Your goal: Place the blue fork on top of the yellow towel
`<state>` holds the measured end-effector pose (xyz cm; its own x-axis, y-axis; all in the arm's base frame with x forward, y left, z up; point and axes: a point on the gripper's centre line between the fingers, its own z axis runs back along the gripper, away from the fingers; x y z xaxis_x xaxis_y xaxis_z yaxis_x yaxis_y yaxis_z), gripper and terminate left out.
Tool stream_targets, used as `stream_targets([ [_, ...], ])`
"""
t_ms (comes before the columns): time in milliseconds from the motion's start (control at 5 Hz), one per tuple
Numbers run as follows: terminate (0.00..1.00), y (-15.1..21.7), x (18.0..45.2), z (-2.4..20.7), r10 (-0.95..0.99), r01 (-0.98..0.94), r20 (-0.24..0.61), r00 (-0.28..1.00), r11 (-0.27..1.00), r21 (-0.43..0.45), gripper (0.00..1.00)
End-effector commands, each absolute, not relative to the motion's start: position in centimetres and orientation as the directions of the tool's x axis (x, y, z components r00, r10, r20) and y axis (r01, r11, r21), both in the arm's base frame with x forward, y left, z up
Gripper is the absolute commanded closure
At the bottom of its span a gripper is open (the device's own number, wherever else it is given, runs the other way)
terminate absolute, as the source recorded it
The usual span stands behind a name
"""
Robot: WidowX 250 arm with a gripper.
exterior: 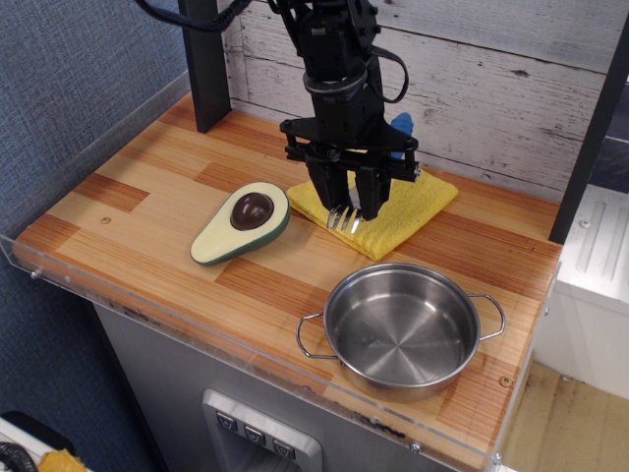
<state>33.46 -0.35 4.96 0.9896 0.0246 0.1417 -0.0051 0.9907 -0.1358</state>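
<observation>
Observation.image showed black gripper [346,200] clamped on blue-handled silver-tined fork [344,218], handle mostly hidden, above partly covered folded yellow cloth towel [408,214]

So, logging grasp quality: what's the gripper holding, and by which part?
The gripper holds the blue fork near its neck, tines pointing down over the yellow towel.

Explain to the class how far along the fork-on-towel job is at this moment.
Done: the blue fork is off the counter, gripped in the gripper. In hand: it hangs tines-down over the yellow towel, beside the avocado half; whether the tines touch the cloth cannot be told. Left: lowering the fork, opening the jaws and leaving it lying on the towel.
</observation>
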Motion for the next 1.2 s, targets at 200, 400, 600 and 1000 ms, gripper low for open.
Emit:
stream_targets([
  [200,0.00,1.3,32.7,5.7,0.013,0.011,0.130,0.991,0.983,-0.181,0.00],
  [400,0.00,-0.3,31.7,8.9,0.011,0.023,0.209,0.978,0.987,-0.160,0.00],
  [600,0.00,-2.3,29.4,11.8,0.008,0.027,0.292,0.957,0.993,-0.113,0.00],
  [1000,0.00,-3.6,27.4,12.0,-0.046,0.069,0.286,0.957,0.995,-0.073,0.00],
])
